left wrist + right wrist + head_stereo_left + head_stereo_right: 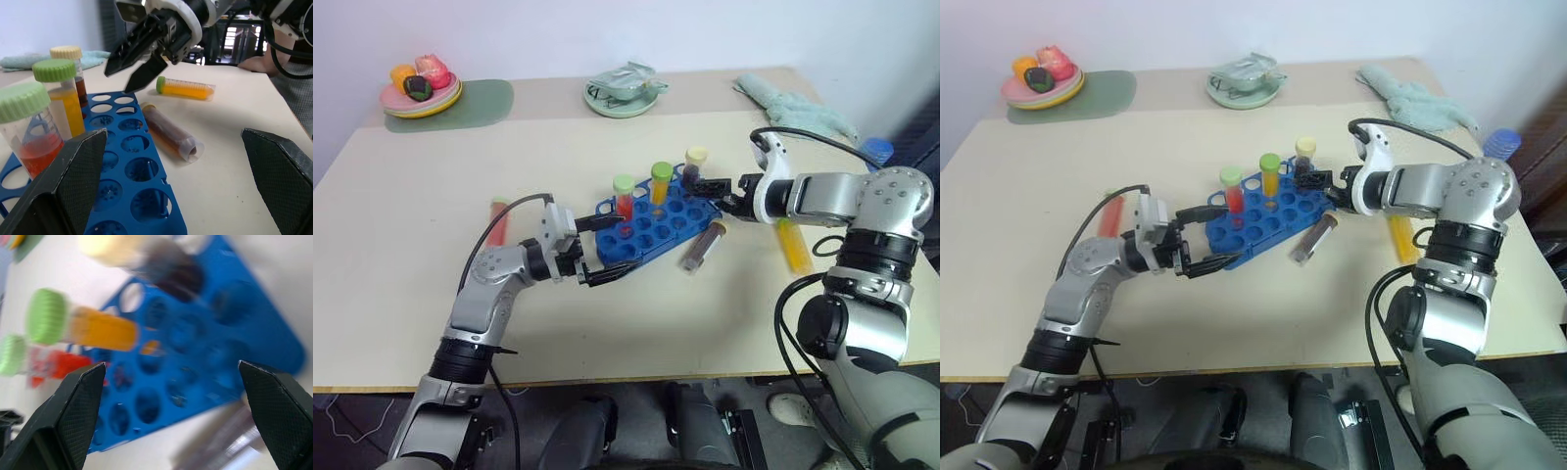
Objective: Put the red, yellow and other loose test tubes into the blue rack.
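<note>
The counter [401, 294] carries everything, and nearest its front edge the left hand [599, 250] hangs with fingers spread and nothing in them, straddling the near end of the blue rack [651, 220], which lies aslant in the counter's middle. The right hand [713, 186] is likewise released and empty, at the rack's far end just beside the cream-capped dark tube [693, 164]. That tube and two green-capped ones, yellow [661, 183] and red [624, 193], stand upright in the rack. Three remain loose: a brown tube [704, 245] lying against the rack's right side, a yellow tube [792, 245] nearer the right edge, and a red tube [498, 217] toward the left edge. The brown one looks the easiest next pick; the right hand should grip it mid-body, tip it upright, and seat it in an empty hole while the left hand steadies the rack.
</note>
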You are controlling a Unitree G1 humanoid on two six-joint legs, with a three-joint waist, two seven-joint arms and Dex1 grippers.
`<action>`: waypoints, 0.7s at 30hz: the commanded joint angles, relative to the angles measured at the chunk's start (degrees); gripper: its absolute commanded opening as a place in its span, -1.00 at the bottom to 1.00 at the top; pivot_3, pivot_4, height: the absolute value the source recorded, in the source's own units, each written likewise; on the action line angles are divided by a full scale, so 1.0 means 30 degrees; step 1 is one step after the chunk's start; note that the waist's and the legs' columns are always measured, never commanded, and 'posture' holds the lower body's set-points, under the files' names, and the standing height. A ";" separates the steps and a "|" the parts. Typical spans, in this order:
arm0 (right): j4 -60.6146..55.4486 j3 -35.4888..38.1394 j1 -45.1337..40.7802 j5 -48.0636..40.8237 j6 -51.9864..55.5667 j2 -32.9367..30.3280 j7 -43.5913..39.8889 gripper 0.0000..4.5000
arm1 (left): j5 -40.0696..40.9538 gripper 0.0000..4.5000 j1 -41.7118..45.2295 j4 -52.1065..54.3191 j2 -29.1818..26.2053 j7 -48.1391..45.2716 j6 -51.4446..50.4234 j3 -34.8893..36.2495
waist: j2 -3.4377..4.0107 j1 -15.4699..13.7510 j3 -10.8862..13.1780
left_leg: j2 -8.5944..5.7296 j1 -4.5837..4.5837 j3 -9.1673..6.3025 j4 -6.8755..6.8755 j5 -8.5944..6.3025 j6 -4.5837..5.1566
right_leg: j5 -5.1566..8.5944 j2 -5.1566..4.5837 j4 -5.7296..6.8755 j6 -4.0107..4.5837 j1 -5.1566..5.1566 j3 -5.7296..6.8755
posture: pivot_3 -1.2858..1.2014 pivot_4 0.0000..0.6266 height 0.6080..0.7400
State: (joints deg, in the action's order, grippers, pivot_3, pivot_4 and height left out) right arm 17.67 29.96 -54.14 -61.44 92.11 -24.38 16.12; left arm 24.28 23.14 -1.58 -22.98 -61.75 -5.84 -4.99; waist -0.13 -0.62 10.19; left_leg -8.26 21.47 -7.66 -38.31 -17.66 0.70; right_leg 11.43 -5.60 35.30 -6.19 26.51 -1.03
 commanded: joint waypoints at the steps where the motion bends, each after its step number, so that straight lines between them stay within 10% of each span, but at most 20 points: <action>1: -0.1436 0.0018 0.0934 -0.7082 0.0129 -0.0873 0.5154 0.96 | 0.0066 1.00 0.0146 0.0205 -0.0017 -0.0076 0.0390 0.0271 | 0.0001 0.0019 0.0000 | 0.0000 -0.0004 0.0002 -0.0003 0.0001 0.0001 | -0.0001 0.0000 0.0000 0.0000 -0.0007 -0.0002 | 0.03 -0.52 1.00; 6: -0.4131 -0.3535 0.4313 -1.7075 -0.4392 -0.3591 1.0887 0.96 | 0.0022 1.00 0.0487 -0.0344 0.0282 -0.0215 0.0596 0.0128 | 0.0003 0.0012 -0.0002 | 0.0008 -0.0020 0.0007 -0.0007 0.0006 -0.0001 | -0.0017 0.0004 -0.0001 -0.0001 -0.0027 -0.0007 | 0.03 -0.52 1.00; 21: -0.6317 -0.7904 0.6065 -1.7186 -0.6289 -0.6152 1.1114 0.96 | -0.0346 1.00 0.1588 -0.1878 0.0992 -0.0730 0.1336 -0.0237 | -0.0001 0.0412 -0.0005 | 0.0028 -0.0028 0.0039 -0.0033 0.0009 0.0008 | -0.0047 0.0019 -0.0008 -0.0030 -0.0049 -0.0020 | 0.03 -0.52 1.00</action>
State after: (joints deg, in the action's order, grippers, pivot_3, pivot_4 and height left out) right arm -0.71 6.56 -34.67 -111.65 74.07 -41.86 49.21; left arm 23.23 27.31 -7.93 -20.10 -63.64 -2.99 -5.92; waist -0.13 0.62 10.17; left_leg -8.18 21.39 -7.55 -38.41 -17.63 0.73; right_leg 11.29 -5.55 35.27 -6.28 26.36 -1.09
